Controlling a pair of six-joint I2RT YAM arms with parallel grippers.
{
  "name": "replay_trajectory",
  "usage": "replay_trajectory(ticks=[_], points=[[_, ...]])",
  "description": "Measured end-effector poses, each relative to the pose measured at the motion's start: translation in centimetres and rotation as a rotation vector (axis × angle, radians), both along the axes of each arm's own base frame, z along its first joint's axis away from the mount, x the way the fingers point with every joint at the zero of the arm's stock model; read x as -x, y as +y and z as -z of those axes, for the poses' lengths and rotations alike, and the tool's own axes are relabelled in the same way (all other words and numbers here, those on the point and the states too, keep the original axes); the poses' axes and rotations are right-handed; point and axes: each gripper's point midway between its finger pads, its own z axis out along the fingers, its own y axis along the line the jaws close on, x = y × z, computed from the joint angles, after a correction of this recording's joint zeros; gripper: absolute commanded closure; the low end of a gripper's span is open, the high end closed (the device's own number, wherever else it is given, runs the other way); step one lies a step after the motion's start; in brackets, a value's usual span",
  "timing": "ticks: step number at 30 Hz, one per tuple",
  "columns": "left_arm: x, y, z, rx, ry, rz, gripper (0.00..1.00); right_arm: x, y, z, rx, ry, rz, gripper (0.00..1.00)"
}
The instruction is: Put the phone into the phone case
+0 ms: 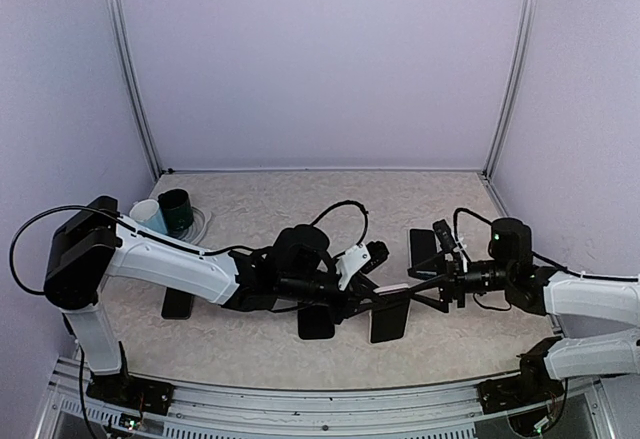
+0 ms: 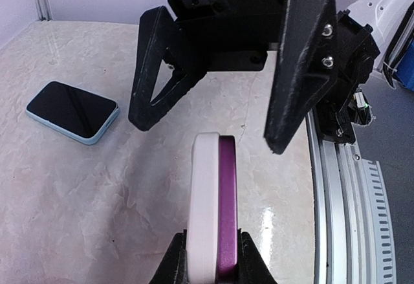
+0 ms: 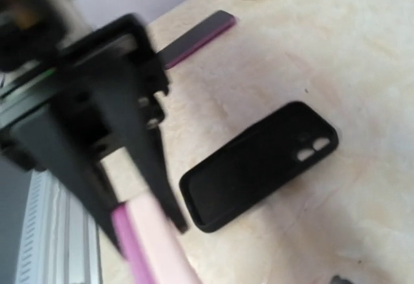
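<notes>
Left gripper [image 2: 212, 261]: narrow, clamped on the lower end of the phone-and-case stack [image 2: 211, 187], which leaves the upper end free.
Stack: a pale pink piece and a purple piece pressed face to face and held on edge. It looks clear of the table [image 2: 77, 200]. I cannot tell which piece is the phone and which the case.
Right gripper [image 2: 207, 135]: jaws wide, straddling the space just past the stack's free end with no contact visible. Its own wrist view is blurred.
Reason, judged: one arm steadies the pair while the other lines up to squeeze them together.
Blue-edged phone [image 2: 72, 111]: flat on the table, screen up, well off to the side.
Black phone case [image 3: 259, 167]: flat on the table, apart from both grippers.
Risk: an off-centre pinch could twist the stack in the grip.
</notes>
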Motion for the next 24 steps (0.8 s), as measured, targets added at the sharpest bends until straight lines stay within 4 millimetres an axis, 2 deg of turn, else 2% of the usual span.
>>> replay_trajectory(ticks=[3,8,12,15,18,19,22,24], points=[[0.2,-0.1,0.0,0.000,-0.005,0.006,1.00,0.7,-0.3,-1.0,-0.005,-0.135,-0.024,0.32],[0.3,-0.1,0.0,-0.001,-0.020,0.015,1.00,1.5,-0.2,-2.7,0.026,-0.392,-0.112,0.29],[0.5,-0.2,-0.1,-0.001,-0.026,0.020,1.00,0.7,0.2,-3.1,0.118,-0.486,-0.168,0.35],[0.5,-0.2,-0.1,-0.001,-0.030,0.023,1.00,0.2,0.4,-2.1,0.185,-0.498,-0.202,0.39],[0.6,-0.2,-0.1,-0.002,-0.035,0.027,1.00,1.1,0.8,0.1,0.237,-0.460,-0.258,0.40],[0.6,-0.2,-0.1,-0.002,-0.037,0.028,1.00,1.6,0.9,1.0,0.256,-0.443,-0.282,0.43],[0.7,-0.3,-0.1,-0.003,-0.042,0.032,1.00,2.5,1.1,2.2,0.292,-0.432,-0.325,0.63],[0.8,-0.3,-0.1,-0.003,-0.044,0.033,1.00,2.6,1.1,2.4,0.302,-0.443,-0.331,0.64]])
